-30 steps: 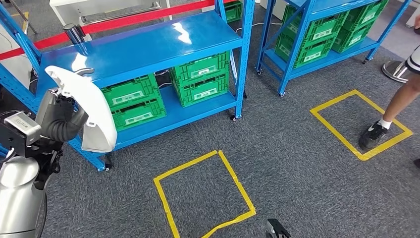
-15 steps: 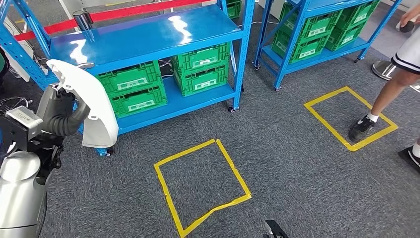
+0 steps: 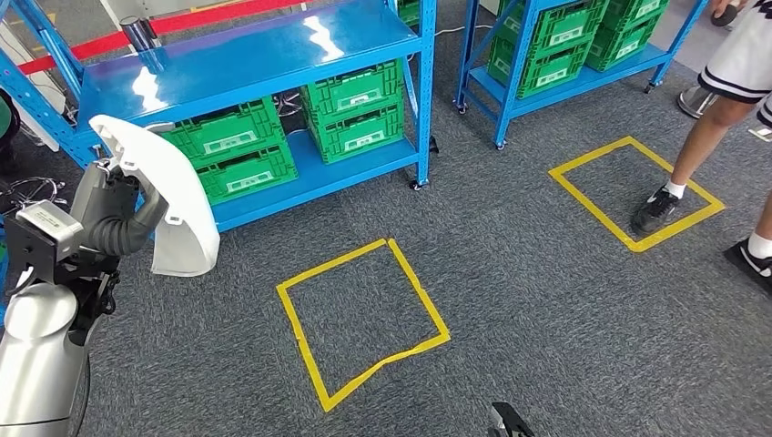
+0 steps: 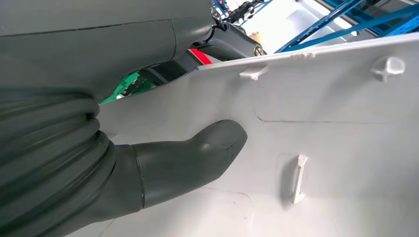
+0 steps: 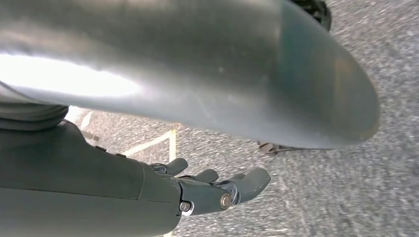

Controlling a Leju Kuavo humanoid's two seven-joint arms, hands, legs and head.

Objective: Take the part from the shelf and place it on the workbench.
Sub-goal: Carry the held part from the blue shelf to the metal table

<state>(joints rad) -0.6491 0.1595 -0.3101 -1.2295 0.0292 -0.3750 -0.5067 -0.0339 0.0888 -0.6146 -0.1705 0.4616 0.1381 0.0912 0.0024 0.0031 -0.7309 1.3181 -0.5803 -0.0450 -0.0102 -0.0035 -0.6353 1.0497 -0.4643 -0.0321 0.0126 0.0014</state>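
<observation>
2 blue shelves (image 3: 273, 64) with green crates (image 3: 355, 114) stand ahead in the head view, a person's leg (image 3: 696, 150) by a yellow floor square (image 3: 362, 319). Left hand (image 3: 109, 205) holds the white part (image 3: 168, 196) raised. Left wrist view: thumb (image 4: 197, 158) presses the part. Right wrist view: right hand (image 5: 212, 190) hangs empty, fingers loosely apart above the carpet (image 5: 356, 197).

High head view downward; wrist cameras close behind hands.

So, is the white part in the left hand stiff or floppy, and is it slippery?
The white part probably is stiff: it keeps its curve though the left hand holds it at one side. Its glossy surface may be slippery. It looks thin-walled, so likely light.
</observation>
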